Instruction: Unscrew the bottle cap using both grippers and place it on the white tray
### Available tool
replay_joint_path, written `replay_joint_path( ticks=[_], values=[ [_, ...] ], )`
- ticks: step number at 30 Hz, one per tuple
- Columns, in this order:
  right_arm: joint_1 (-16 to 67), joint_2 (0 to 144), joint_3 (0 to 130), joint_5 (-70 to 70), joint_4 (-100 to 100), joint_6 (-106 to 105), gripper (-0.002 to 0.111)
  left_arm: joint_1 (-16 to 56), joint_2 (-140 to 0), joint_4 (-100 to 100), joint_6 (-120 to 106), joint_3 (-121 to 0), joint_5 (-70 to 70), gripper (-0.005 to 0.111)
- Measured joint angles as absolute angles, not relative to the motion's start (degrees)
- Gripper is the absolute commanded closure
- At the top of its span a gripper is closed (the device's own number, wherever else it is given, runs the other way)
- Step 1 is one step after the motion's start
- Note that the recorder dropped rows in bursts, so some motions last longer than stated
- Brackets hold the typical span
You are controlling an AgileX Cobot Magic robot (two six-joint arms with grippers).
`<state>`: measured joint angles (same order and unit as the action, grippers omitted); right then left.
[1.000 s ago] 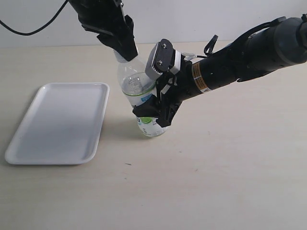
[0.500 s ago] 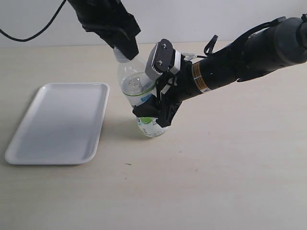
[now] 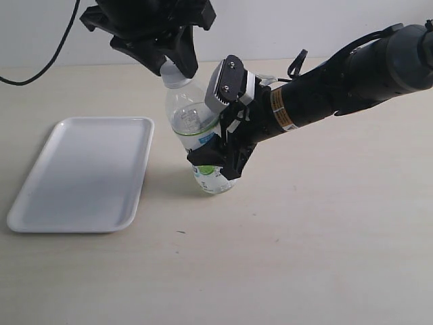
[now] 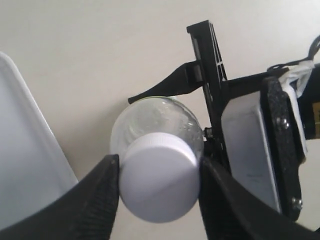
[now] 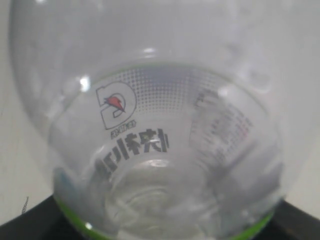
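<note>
At the top of the bottle, your left gripper presses one jaw against each side of the bottle cap, and the cap sits on the neck. Lower on the bottle, your right gripper is closed round the labelled part, with the base on the table and the neck leaning toward the white tray. Beside the bottle, on the left gripper's side, that tray lies flat and apart from it, with nothing on it.
</note>
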<state>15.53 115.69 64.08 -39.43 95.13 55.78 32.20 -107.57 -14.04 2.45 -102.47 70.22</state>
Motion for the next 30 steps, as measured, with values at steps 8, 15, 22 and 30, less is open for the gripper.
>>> replay_joint_path(
  ticks=[8, 15, 22, 30],
  values=[
    [15.53, 115.69, 64.08, -39.43, 95.13, 55.78, 0.108, 32.2, -107.57, -13.94, 14.41, -102.47, 70.22, 0.107],
    [15.53, 115.69, 64.08, -39.43, 95.13, 55.78, 0.108, 32.2, -107.54, -13.83, 21.28, -102.47, 70.22, 0.107],
    [15.53, 115.69, 64.08, -39.43, 95.13, 55.78, 0.108, 32.2, -107.54, -13.83, 22.94, -102.47, 70.22, 0.103],
    [15.53, 115.69, 64.08, -39.43, 95.13, 55.78, 0.108, 32.2, -107.54, -13.83, 22.96, -102.47, 70.22, 0.045]
  ],
)
